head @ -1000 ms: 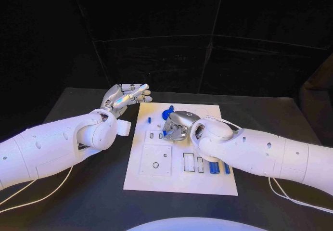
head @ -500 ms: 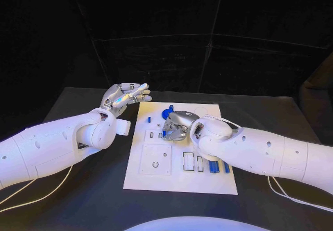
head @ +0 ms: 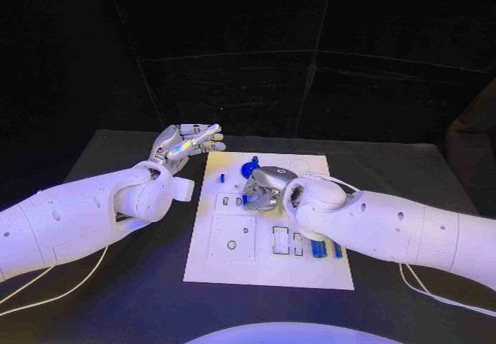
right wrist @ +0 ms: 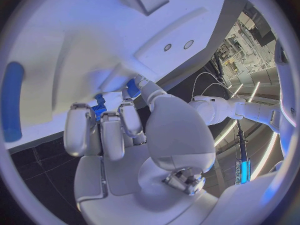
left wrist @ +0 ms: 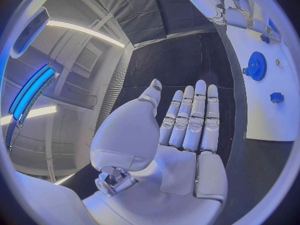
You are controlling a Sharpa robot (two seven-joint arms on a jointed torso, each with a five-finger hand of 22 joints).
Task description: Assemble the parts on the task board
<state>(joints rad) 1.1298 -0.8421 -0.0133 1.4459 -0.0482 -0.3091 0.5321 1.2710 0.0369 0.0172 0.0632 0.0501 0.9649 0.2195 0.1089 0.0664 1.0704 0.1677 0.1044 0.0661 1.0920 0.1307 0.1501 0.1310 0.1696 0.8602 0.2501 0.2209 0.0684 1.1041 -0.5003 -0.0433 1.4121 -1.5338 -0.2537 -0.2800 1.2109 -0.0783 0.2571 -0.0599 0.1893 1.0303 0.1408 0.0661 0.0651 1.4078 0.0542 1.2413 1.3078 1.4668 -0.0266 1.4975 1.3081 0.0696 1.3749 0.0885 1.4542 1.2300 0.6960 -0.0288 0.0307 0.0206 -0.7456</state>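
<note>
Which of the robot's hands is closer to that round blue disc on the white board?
The right hand is nearer: it is over the task board, just beside the blue disc. The left hand is held open off the board's far left corner, farther from the disc.

from the head camera you look steeply down on the worktop (head: 124,301), with the task board (head: 271,276) lying lengthwise away from you at centre. your left wrist camera sits close behind the left hand (left wrist: 181,135), facing along its flat palm, the board's edge off to one side. your right wrist camera sits right behind the right hand (right wrist: 125,140), close above the board. all three views share the board.
</note>
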